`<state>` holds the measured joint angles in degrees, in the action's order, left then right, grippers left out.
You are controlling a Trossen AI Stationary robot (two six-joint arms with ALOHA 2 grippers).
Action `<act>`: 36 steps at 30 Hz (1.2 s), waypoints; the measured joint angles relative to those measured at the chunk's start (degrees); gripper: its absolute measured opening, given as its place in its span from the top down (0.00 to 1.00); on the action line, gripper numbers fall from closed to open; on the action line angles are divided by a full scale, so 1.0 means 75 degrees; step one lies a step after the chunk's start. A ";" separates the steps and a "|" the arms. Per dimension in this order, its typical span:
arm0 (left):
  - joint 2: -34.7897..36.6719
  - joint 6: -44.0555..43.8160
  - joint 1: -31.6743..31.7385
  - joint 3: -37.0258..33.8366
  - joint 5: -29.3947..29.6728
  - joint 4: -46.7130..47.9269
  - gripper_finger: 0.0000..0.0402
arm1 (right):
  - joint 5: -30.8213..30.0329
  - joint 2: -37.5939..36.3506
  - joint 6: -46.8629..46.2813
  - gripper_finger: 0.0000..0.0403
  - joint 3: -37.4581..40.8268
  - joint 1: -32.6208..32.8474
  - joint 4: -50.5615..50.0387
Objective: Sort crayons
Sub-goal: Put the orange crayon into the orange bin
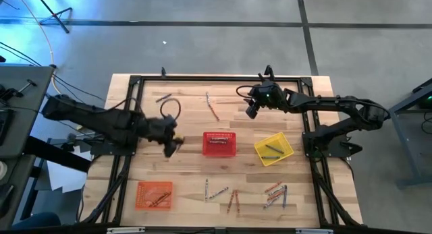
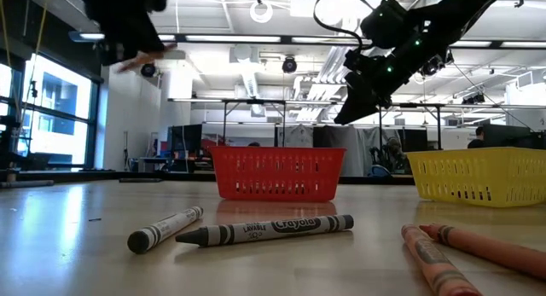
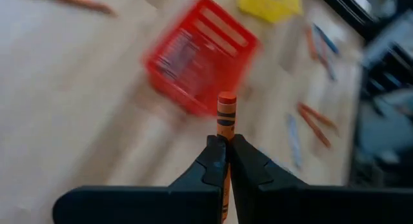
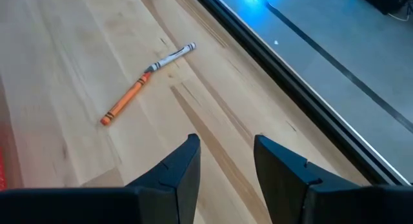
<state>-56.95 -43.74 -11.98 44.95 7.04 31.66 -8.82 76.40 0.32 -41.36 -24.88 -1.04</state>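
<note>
- The left arm reaches in from the left edge of the bench toward its middle, the wrist raised clear of the surface.
- The left pincer (image 3: 226, 161) is clamped tight on an orange crayon (image 3: 226, 114), whose tip sticks out past the fingertips.
- The right arm stretches across the far side of the bench, elbow bent.
- The right pincer (image 4: 226, 153) hangs above the wood, fingers spread apart and holding nothing.

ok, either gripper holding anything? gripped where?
Left gripper pinches an orange crayon, one end sticking out past the fingertips. Right gripper is open, holding nothing.
</note>
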 joint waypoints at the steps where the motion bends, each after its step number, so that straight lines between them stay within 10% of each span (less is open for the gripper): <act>1: 0.0000 -0.0250 -0.0282 0.0000 -0.0149 -0.0003 1.00 | 0.0000 0.0000 0.0003 0.65 0.0000 0.0000 0.0000; 18: -0.0835 -0.7507 -0.5383 0.0006 0.1566 -0.0076 1.00 | 0.0000 -0.0003 -0.0257 0.65 -0.0003 0.0140 -0.0029; 36: -0.2777 -0.9101 -0.5993 0.0006 0.0508 0.0064 0.99 | 0.0055 -0.0003 -0.0636 0.65 -0.0003 0.0723 0.0006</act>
<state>-77.78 -112.00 -56.92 44.99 10.85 32.14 -8.40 76.38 -4.45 -41.39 -19.46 -0.99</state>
